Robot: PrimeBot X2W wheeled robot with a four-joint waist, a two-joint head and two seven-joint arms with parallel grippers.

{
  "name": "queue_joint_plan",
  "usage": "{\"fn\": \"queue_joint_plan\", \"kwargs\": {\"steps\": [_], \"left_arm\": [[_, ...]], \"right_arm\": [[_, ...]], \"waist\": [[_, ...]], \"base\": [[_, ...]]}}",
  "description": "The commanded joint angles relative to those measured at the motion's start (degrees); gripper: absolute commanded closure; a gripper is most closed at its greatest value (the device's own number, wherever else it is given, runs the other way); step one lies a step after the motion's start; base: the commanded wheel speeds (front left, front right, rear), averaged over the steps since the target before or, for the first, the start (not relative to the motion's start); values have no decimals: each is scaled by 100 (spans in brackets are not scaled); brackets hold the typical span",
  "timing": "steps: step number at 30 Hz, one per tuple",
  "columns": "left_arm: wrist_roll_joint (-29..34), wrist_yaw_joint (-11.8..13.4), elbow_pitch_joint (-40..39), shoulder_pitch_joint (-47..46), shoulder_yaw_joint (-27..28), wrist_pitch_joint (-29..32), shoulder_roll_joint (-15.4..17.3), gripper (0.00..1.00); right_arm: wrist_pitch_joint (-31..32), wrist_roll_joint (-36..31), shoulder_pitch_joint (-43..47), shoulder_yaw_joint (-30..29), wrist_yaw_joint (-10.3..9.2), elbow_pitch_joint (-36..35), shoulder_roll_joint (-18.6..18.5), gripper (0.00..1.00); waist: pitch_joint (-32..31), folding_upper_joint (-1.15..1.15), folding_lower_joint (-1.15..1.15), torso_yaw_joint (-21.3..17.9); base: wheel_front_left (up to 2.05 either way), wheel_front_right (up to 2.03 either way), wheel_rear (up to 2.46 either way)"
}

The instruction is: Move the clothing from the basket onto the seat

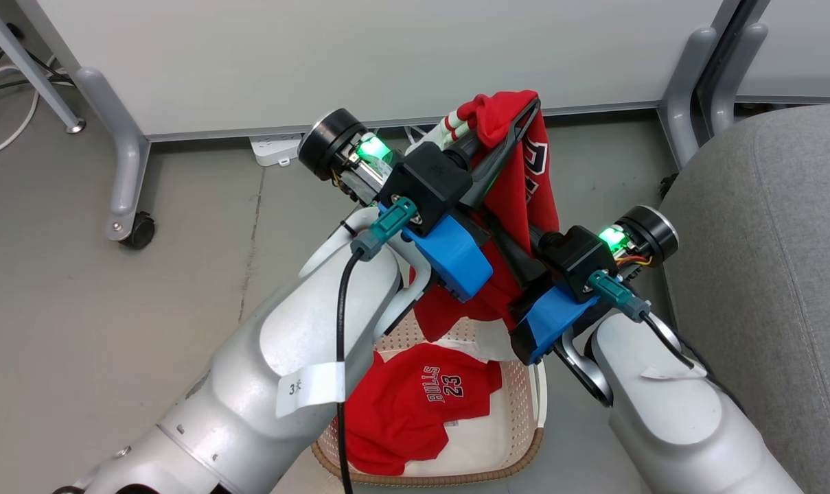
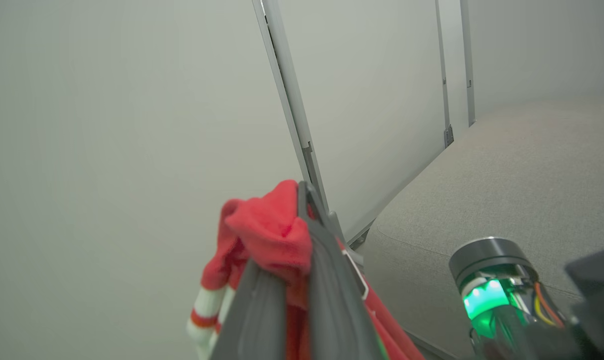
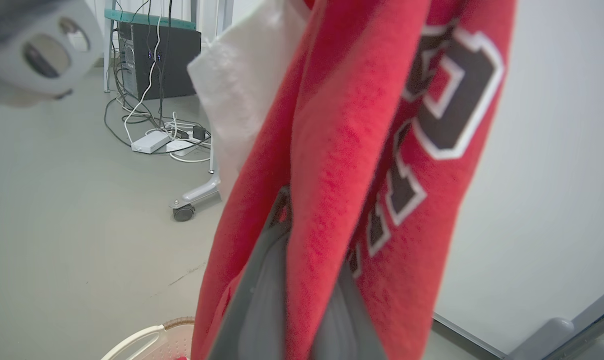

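There are two red garments [image 1: 415, 405], one perforated basket [image 1: 521, 412], one grey seat [image 1: 765, 274] and two pale robot arms [image 1: 305, 336].

Forearms [image 1: 305, 343]: pale silver rounded shells, one wearing a white tag [image 1: 312, 385]
Wrists: blue brackets [image 1: 452, 254] sitting under black housings [image 1: 428, 178], green LEDs [image 1: 372, 147] glowing
Cables: black lead [image 1: 341, 357] running from a teal connector [image 1: 387, 223]
Fingers [image 2: 331, 300]: long, dark grey

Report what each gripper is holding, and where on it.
Both grip one red jersey: left gripper at a bunched edge by the striped trim, right gripper on a fold lower down.
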Motion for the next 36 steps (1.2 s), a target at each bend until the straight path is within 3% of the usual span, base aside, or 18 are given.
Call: {"fn": "queue_joint_plan", "kwargs": {"steps": [1,4,6,21,36], "left_arm": [[-26,19,-14,-82,11,-30,-12,100],[-40,25,13,-78,2,-30,-11,100],[-48,39,44,-79,5,-30,-10,0],[-75,80,262,-102,-63,-28,-9,0],[44,53,142,-145,-124,-24,16,0]], "right_arm": [[-20,13,-56,13,-1,-21,-1,100],[-20,31,-53,11,-1,-41,-12,100],[-20,40,-51,4,-1,-50,-17,100],[-21,105,3,-99,-1,-208,-6,100],[-21,40,11,-855,-1,-586,-86,100]], "waist": [[0,0,0,-2],[0,0,0,-3],[0,0,0,-4],[102,0,0,-93],[567,0,0,-790]], "base": [[0,0,0],[0,0,0],[0,0,0],[0,0,0],[0,0,0]]}}
